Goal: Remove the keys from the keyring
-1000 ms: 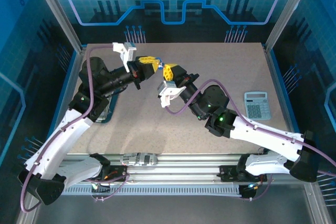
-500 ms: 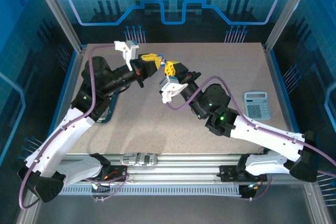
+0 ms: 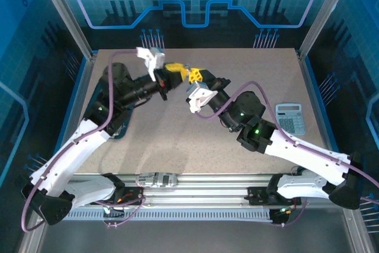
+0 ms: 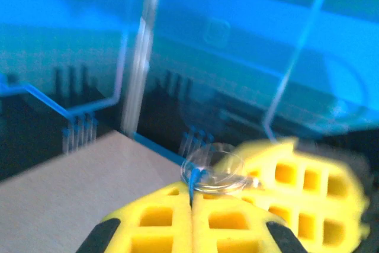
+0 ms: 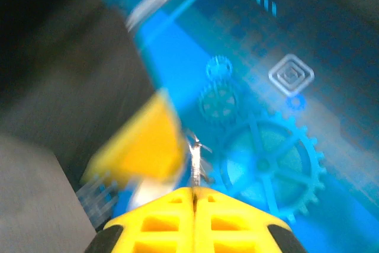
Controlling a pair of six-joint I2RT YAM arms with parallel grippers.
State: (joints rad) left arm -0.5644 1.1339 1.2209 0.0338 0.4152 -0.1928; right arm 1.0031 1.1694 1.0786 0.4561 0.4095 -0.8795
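1. Comparing with a second ago, finds the left gripper point(image 3: 179, 68) and the right gripper point(image 3: 190, 74) carried slightly to the right above the speckled beige table point(image 3: 266, 69).
2. Finds them still tip to tip and raised off the table, as before.
3. Finds the left arm's wrist swung farther along the far side too, and the right arm drawn back slightly to the right.
4. Sees no shift in the grey pocket calculator point(image 3: 290, 118), lying flat near the right edge of the table, well apart from both grippers.
5. From the left wrist, shows the left gripper point(image 4: 191, 192) with its yellow waffle-patterned fingers point(image 4: 154, 220) pressed together, pinching the slim blue-headed key point(image 4: 194, 177) at the seam; only a blue sliver of it visible.
6. Places the thin grey metal keyring point(image 4: 213, 167) just above those fingertips, touching the blue-headed key, in mid-air between the two grippers, with the right gripper's yellow fingers point(image 4: 308, 182) just beside it on the right.
7. From the right wrist, shows the right gripper point(image 5: 194, 192) likewise clamped tight, nipping a thin silvery bit of metal that stands up from the seam: the keyring point(image 5: 195, 157) by the look of it, though heavily blurred.
8. Counts two arms, two grippers, one blue-headed key in sight, one keyring, one calculator.
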